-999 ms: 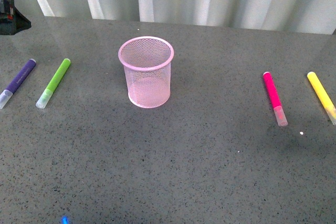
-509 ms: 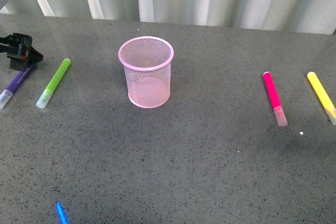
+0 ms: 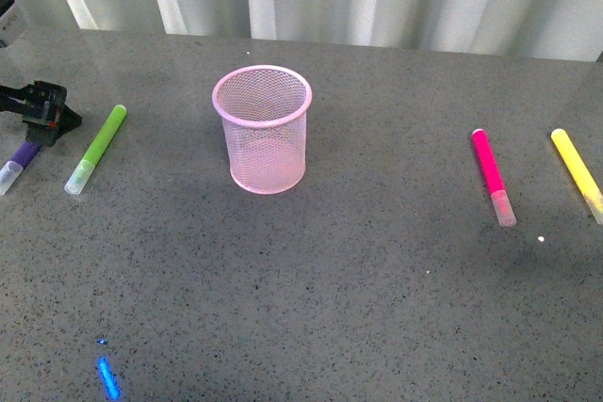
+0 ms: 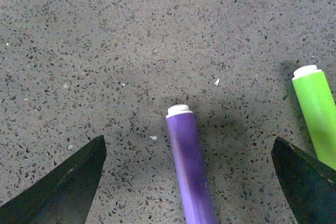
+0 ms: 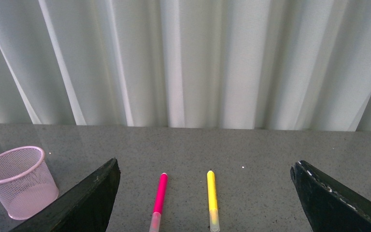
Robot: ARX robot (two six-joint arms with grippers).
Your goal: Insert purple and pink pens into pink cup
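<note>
Front view, items listed left to right from the pink cup point(image 3: 268, 152) as landmark.

1. Left gripper point(image 3: 47, 112): far left of the cup. It has just come almost straight down over the purple pen point(image 3: 21, 157). Your left wrist view shows the jaws spread wide, straddling the barrel with gaps on both sides, gripping nothing. Judgement: you are lined up for the pick, and closing is the step in hand.
2. Purple pen: flat on the table point(image 3: 377, 280), unmoved, far left of the cup. Smooth round plastic barrel, white end plug, translucent cap toward you.
3. Lime-green marker point(image 3: 97, 148): just beside the purple pen, on its cup side. Same build. Keep the jaw clear of it.
4. Pink cup: upright, empty, unmoved. Wire mesh cylinder, rolled rim.
5. Pink pen point(image 3: 492, 174): well right of the cup, lying flat, untouched. Glossy magenta, clear cap.
6. Yellow marker point(image 3: 578, 171): further right, not wanted.
7. Right gripper point(image 5: 205, 164): not in the front view. Its wrist view shows the jaws fully parted and empty, high above the pink pen.
</note>
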